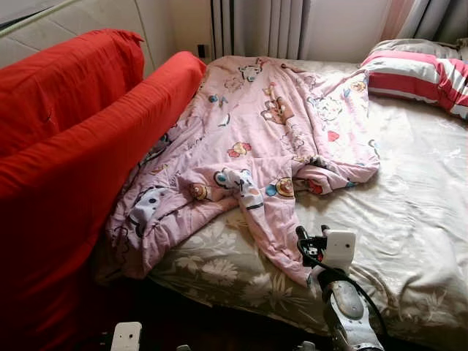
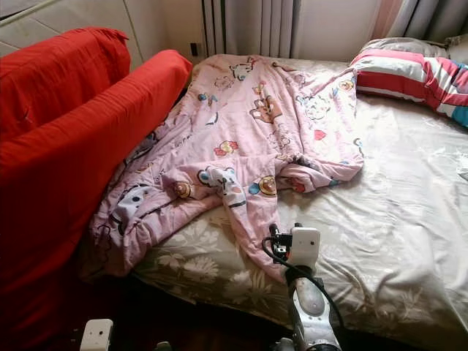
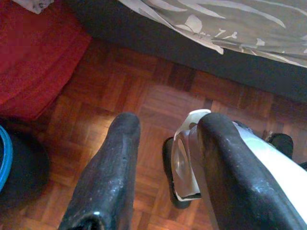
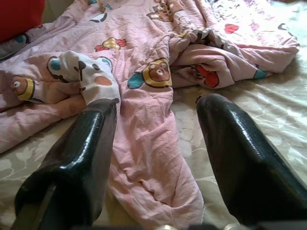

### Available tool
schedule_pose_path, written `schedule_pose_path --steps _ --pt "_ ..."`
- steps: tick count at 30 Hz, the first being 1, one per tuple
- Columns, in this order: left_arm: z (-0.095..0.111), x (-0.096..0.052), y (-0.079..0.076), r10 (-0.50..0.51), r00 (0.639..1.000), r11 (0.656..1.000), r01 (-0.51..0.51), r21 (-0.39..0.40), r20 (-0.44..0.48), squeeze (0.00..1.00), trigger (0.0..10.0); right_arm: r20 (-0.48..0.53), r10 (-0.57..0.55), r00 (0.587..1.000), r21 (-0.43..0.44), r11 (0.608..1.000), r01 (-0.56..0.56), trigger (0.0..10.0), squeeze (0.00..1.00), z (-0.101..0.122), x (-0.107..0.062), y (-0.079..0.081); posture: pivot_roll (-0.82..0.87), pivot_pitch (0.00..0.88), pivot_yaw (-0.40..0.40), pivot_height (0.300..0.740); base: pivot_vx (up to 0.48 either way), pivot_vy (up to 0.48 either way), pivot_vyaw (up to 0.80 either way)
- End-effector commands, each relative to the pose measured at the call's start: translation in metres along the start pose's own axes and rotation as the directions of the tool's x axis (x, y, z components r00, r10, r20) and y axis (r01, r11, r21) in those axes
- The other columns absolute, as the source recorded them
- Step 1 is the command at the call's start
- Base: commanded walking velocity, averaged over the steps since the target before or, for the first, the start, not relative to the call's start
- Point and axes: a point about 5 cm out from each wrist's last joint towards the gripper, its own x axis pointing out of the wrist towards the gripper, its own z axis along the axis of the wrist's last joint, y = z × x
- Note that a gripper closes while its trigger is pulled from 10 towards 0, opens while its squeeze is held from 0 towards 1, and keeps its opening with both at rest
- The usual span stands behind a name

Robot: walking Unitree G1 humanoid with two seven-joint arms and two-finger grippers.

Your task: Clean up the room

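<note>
Pink cartoon-print blanket (image 1: 256, 146) is lying crumpled across the bed (image 1: 409, 212), one narrow corner trailing toward the near edge, its left side bunching against the red sofa (image 1: 66, 146). Right tool (image 4: 156, 143) is hovering just over that trailing corner, fingers (image 4: 81, 153) spread apart, gripping nothing. Left tool (image 3: 163, 167) is hanging low over the parquet floor (image 3: 144, 100) beside the bed, fingers apart, empty. Striped pillow (image 1: 417, 73) is sitting at the far right.
</note>
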Motion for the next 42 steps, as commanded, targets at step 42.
schedule_pose_path --steps 42 --pt "0.016 0.002 0.005 0.054 0.994 0.998 -0.055 0.007 0.094 0.00 10.0 -0.089 -0.011 0.996 -0.020 1.000 0.009 10.0 0.00 -0.016 -0.006 -0.001 0.03 0.190 0.042 0.610 0.000 0.000 0.00"
